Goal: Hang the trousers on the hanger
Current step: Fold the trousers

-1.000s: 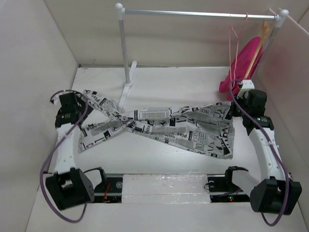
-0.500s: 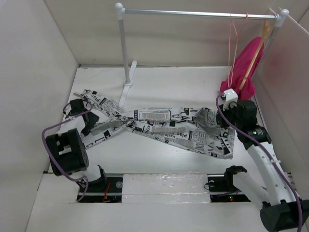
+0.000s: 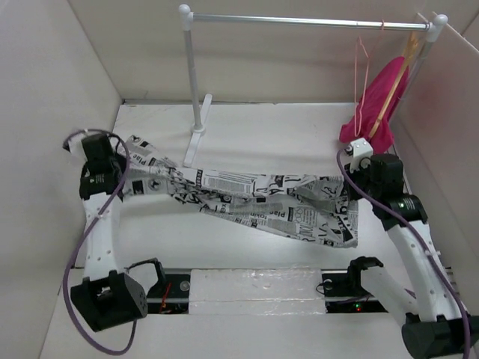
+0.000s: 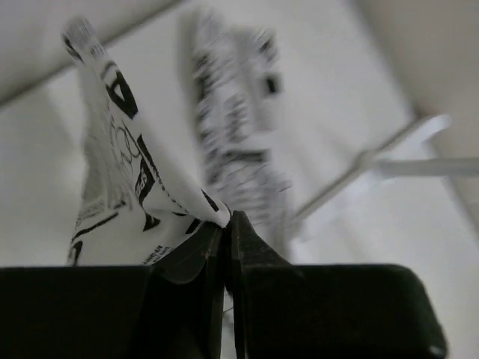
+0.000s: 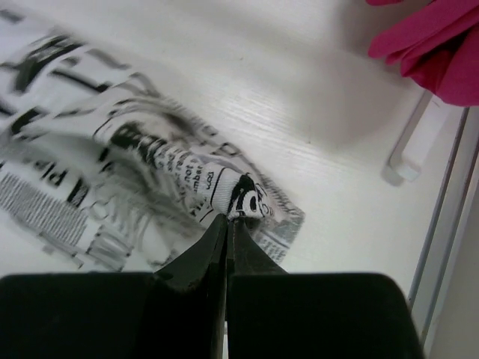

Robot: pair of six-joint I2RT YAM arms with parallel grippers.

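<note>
— Gripping anything with the left claw [image 4: 228, 224]?
— Pinching one end of the trousers [image 3: 254, 198], cloth fanning up just beyond the tips.
— And the right claw [image 5: 227, 224]?
— Pressing together on a bunched fold, cloth stretching away to its left over the desk [image 3: 262, 127].
— And the hanger [image 3: 359, 90]?
— Hanging from the rail [image 3: 299, 20] beyond the right claw, beside pink cloth [image 3: 378, 90].

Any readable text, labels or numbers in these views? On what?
"Pla…": large headline letters, blurred and cut off, on the trousers at the left of the right wrist view; uncertain.
Rest of the trousers' newsprint: too small or blurred to read in every view.
Garment rail, magenta garment: no text visible.
</note>
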